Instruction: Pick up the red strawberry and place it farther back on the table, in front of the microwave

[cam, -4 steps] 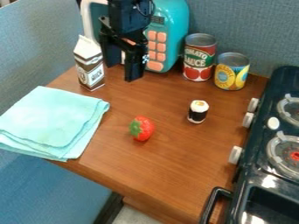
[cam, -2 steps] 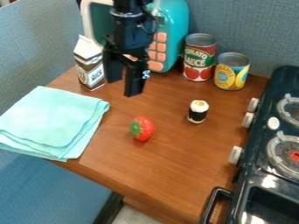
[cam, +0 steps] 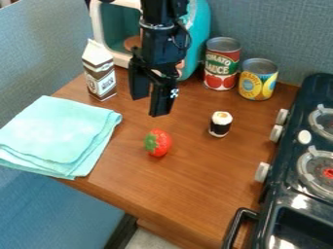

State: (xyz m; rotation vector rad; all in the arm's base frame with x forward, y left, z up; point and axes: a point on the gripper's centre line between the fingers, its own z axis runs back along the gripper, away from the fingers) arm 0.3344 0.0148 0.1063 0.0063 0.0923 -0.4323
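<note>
Strawberry [cam: 158,143], red with a green top, lies near the middle of the frame on the brown bench [cam: 195,187]. Just above it in the picture hangs the black gripper [cam: 148,107], on an arm [cam: 159,44] that comes in from the top edge. Its fingers [cam: 160,100] are apart, pointing down, with a gap between them. A little roll [cam: 220,124] stands to the right of the strawberry, white on top with a black band around it. At the left, a light blue-green cloth [cam: 58,131] lies folded, and part of it hangs past the edge of the bench. A brown and white carton [cam: 100,72] stands up at the upper left. Next to it, behind the arm, is a blue-green toy oven [cam: 200,26] with a white frame. Two cans stand side by side to the right of the oven. The taller can [cam: 222,62] is red and green with tomatoes on it, and the shorter can [cam: 258,80] is yellow and blue. A black stove [cam: 286,194] runs down the right side, with white knobs [cam: 262,172], round burners [cam: 317,171] and a black handle [cam: 236,228] at the bottom.
</note>
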